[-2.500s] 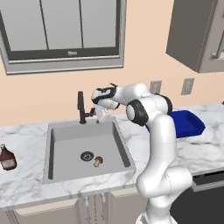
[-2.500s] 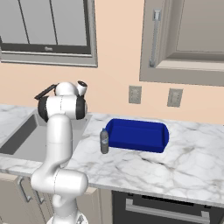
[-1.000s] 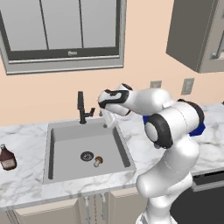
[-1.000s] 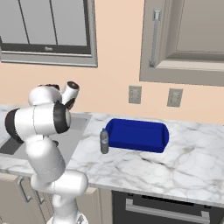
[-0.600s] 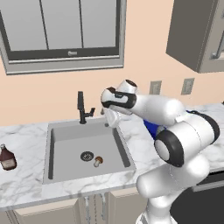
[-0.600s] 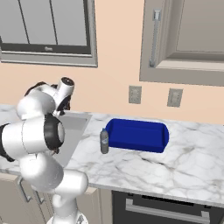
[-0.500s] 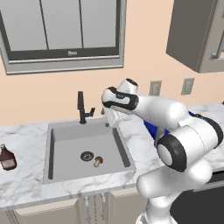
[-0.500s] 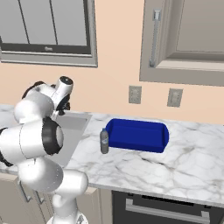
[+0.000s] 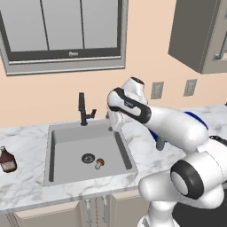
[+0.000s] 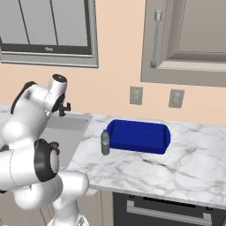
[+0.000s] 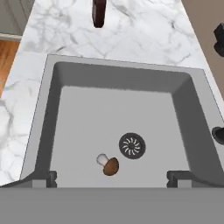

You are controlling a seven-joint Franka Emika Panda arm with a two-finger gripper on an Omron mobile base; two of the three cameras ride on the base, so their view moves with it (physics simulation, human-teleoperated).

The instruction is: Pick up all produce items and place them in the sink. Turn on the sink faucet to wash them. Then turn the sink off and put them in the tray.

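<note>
Claw (image 11: pixel 112 177) released, above sink (image 11: pixel 61 83); descend straight onto mushroom (image 11: pixel 108 164) beside drain (image 11: pixel 132 145), straddle the cap, then clench gently.

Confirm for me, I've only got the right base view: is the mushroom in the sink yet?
Observer: Yes, the mushroom lies on the floor of the sink, right beside the drain.
Operator: Gripper carrying anything?
Observer: No. In the hand view the gripper is open and empty above the basin.
Operator: Anything else near the sink?
Observer: A brown bottle stands on the counter on the sink's far side from the tray.
</note>
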